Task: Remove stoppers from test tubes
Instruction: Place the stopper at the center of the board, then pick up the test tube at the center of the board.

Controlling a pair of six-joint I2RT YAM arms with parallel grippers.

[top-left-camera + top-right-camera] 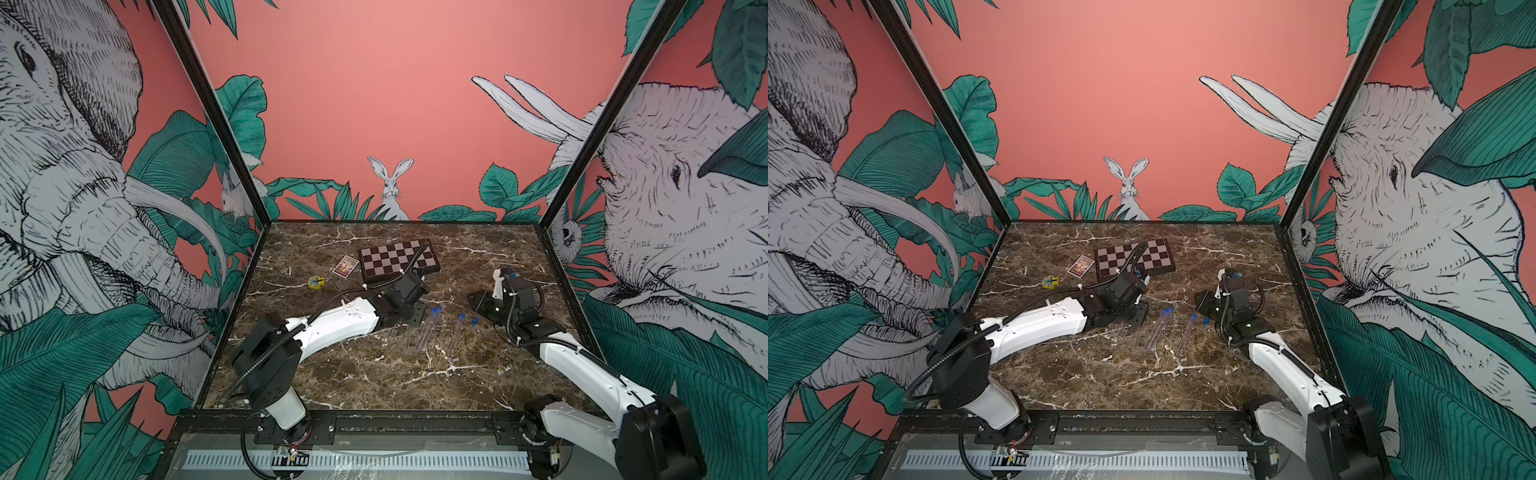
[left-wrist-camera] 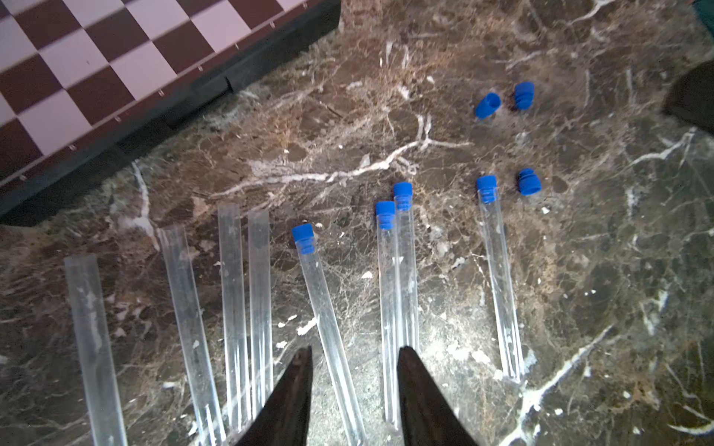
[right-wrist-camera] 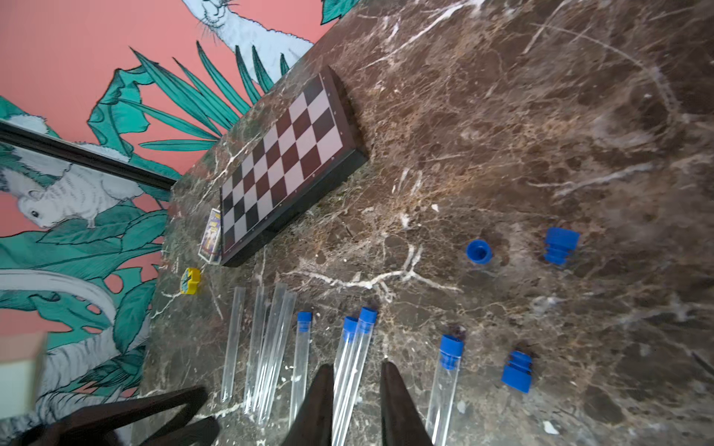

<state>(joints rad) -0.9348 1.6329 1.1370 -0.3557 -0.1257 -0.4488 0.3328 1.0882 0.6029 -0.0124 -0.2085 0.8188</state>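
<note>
Both top views look down from high above the near edge toward the back wall (image 1: 395, 104), taking in the whole worktop (image 1: 374, 374). Each wrist view hangs close over the worktop, looking out past its own tips: the left claw (image 2: 354, 351), the right claw (image 3: 356, 365). Both wrist views share the tubes (image 2: 232, 289), loose blue caps (image 2: 487, 105) and chessboard (image 2: 116, 58); the right wrist view looks more slantwise, reaching the back wall
</note>
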